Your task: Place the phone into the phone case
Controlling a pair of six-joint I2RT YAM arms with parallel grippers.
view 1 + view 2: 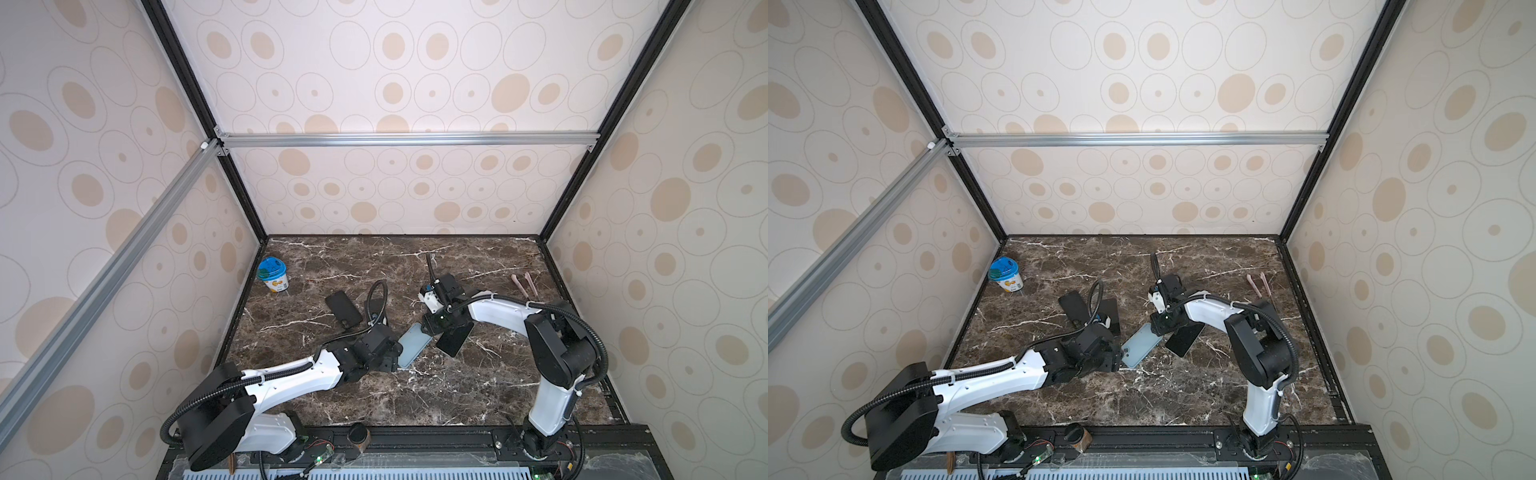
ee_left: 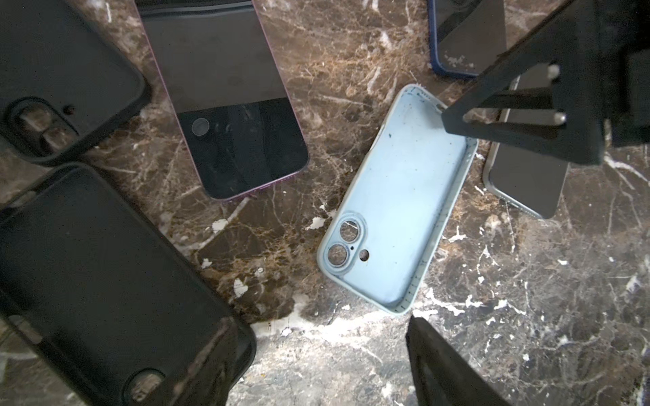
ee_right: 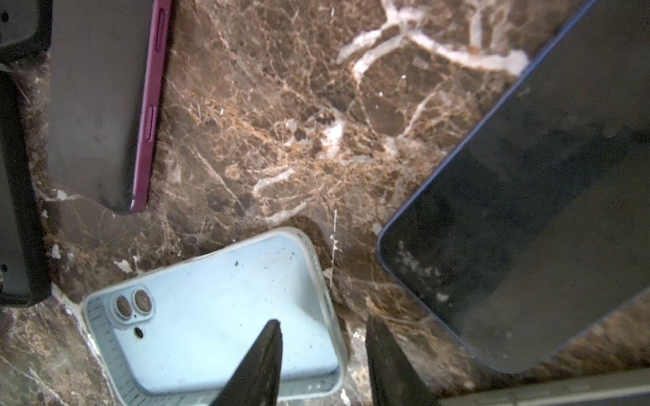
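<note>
The light blue phone case (image 1: 411, 349) (image 1: 1140, 347) lies empty, open side up, on the marble table (image 1: 415, 399). My right gripper (image 3: 323, 327) (image 1: 426, 328) is open over the case's far end, one finger inside the case (image 3: 218, 316) and the other outside its wall. My left gripper (image 2: 327, 330) (image 1: 395, 359) hovers open just off the case's camera-cutout end (image 2: 397, 211), holding nothing. Three phones lie screen up around it: a purple-edged one (image 2: 228, 105), a blue-edged one (image 3: 527, 211) and a grey one (image 2: 524, 182) (image 1: 455, 338) beside the right gripper.
Two black phone cases (image 2: 59, 81) (image 2: 105, 274) lie left of the purple phone; one shows in a top view (image 1: 343, 309). A blue-lidded tub (image 1: 272, 274) stands at the back left and two pinkish sticks (image 1: 525, 286) lie at the back right. Patterned walls enclose three sides.
</note>
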